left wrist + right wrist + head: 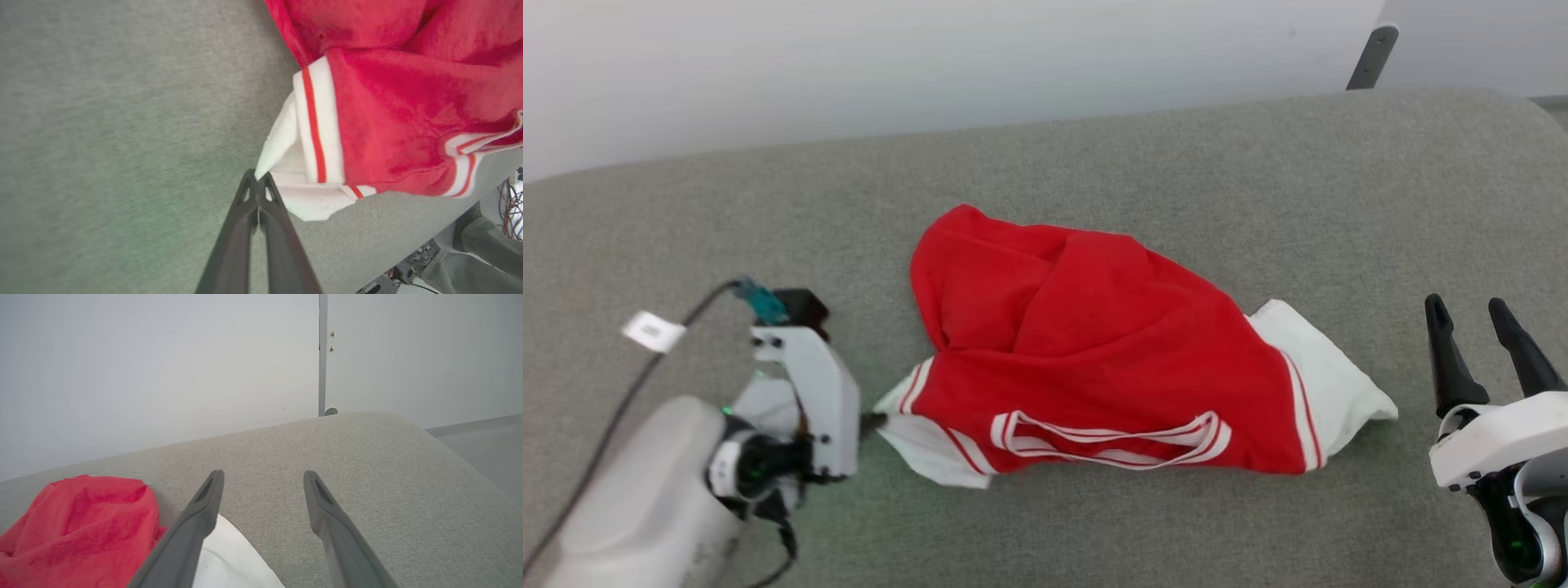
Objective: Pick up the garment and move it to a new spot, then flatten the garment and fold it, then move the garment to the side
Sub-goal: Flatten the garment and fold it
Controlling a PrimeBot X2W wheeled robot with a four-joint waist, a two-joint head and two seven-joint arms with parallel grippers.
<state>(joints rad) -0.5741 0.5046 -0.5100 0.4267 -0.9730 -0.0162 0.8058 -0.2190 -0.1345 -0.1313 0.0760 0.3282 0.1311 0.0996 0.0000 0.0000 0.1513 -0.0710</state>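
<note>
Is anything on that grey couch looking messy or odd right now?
Only the garment: it lies bunched and twisted on the grey cushion, body humped up, not flat. The left gripper pinches the tip of one white sleeve end. No damage shows.

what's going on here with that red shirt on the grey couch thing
A two-armed robot is working on a bright red soft T-shirt with white sleeve ends, which lies crumpled on a grey fabric cushion. Its left gripper is shut on the tip of one white sleeve end. The right gripper stands open beside the other sleeve, holding nothing.
</note>
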